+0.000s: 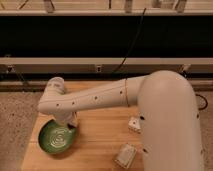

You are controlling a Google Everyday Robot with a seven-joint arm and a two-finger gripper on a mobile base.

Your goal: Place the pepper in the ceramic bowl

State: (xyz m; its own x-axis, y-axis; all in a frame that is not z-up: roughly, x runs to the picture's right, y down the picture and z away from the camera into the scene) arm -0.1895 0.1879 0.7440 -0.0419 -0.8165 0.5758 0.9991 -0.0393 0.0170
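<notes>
Pepper unseen; ceramic bowl (57, 138) shows only swirl marks, claw (73, 121) at its rim, grip unclear

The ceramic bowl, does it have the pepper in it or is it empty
Looks empty: the ceramic bowl shows only green glaze and pale swirls. The gripper sits at its right rim, mostly hidden under the arm, so the pepper's whereabouts can't be told.

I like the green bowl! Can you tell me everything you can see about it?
The ceramic bowl is round, shallow and shiny green, with pale swirl rings inside, and looks glazed. It sits upright at the left end of the wooden table, near the edge. No pepper shows inside. The gripper hangs at its upper right rim, covering a bit of it; whether they touch is unclear.
</notes>
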